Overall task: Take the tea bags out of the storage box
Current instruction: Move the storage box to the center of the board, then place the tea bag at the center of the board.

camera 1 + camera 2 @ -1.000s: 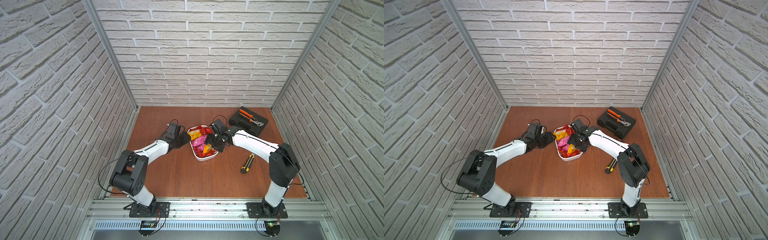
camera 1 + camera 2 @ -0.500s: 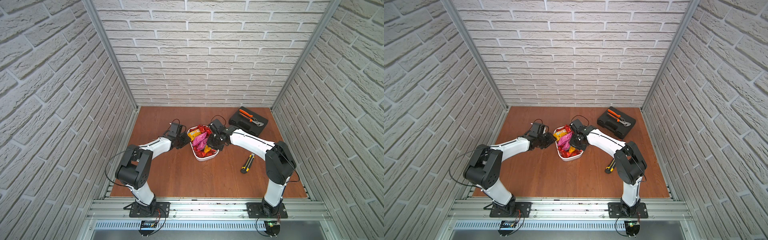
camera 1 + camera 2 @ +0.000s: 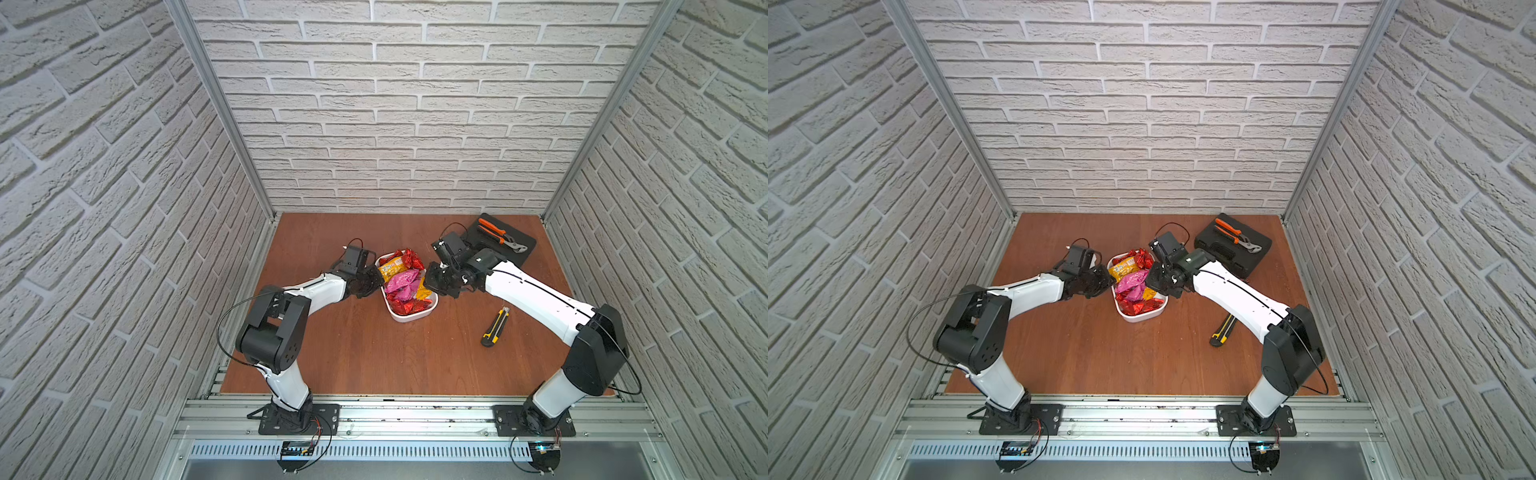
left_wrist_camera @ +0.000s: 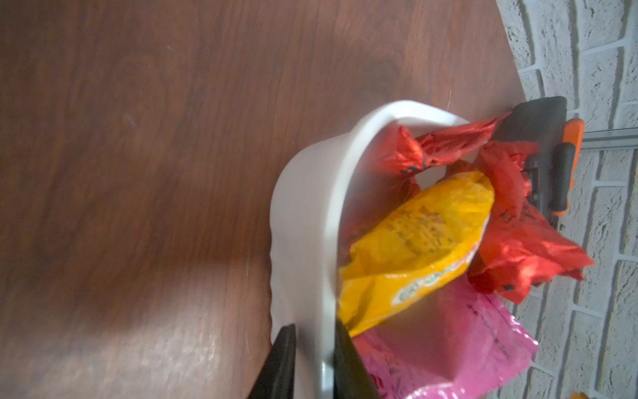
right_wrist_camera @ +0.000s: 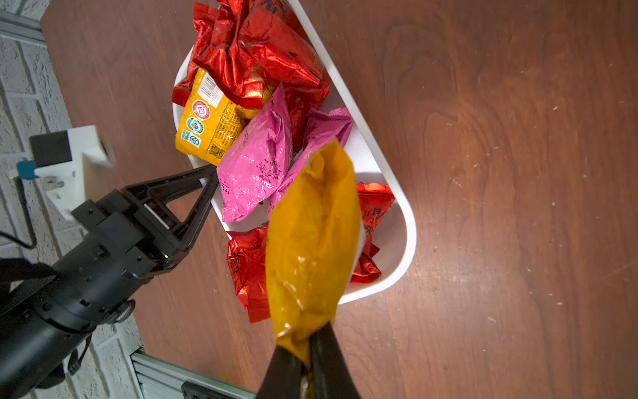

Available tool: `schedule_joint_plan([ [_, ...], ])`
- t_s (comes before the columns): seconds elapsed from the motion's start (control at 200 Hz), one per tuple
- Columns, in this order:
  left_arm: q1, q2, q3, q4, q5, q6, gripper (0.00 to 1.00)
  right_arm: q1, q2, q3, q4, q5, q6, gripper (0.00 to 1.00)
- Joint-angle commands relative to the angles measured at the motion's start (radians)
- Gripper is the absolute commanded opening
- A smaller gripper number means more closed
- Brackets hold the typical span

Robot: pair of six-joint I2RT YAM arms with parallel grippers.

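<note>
The white storage box [image 3: 409, 319] [image 3: 1140, 318] sits mid-table, holding several tea bags [image 3: 401, 282] [image 3: 1131, 286] in red, pink and yellow-orange foil. My left gripper [image 3: 376, 282] [image 4: 312, 331] is at the box's left wall, one finger inside and one outside, shut on the rim [image 4: 328, 241]. It also shows in the right wrist view as the left gripper [image 5: 210, 172]. My right gripper [image 3: 430, 282] [image 5: 309, 340] is at the box's right edge, shut on the end of a yellow-orange tea bag [image 5: 310, 235], which hangs above the other bags.
A black tool case [image 3: 505, 245] with orange pliers [image 3: 494, 232] lies at the back right, just behind my right arm. A yellow-black utility knife [image 3: 494, 328] lies on the wooden table to the right of the box. Brick walls enclose three sides.
Both grippers closed. The left one settled onto the box's left wall and gripped it. The right one gripped the yellow-orange bag and lifted it at the box's right edge.
</note>
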Motion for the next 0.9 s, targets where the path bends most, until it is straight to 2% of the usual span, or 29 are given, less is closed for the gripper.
schedule_joint_plan([
  [0.0,-0.008,0.02,0.026,0.002,0.002,-0.013,0.17,0.002,-0.038,-0.015,0.005,0.018,-0.079,0.03],
  [0.325,0.01,-0.02,0.028,-0.092,-0.122,-0.082,0.02,0.004,-0.108,-0.046,0.105,-0.044,-0.324,0.03],
  [0.545,0.043,-0.058,0.016,-0.186,-0.224,-0.23,0.01,0.002,-0.145,-0.066,0.134,-0.11,-0.442,0.03],
  [0.73,0.083,-0.05,0.024,-0.219,-0.293,-0.381,0.01,0.002,-0.152,-0.158,0.218,-0.183,-0.522,0.03],
  [0.895,0.099,-0.001,0.085,-0.238,-0.314,-0.413,0.04,0.001,-0.113,-0.239,0.272,-0.217,-0.514,0.03],
])
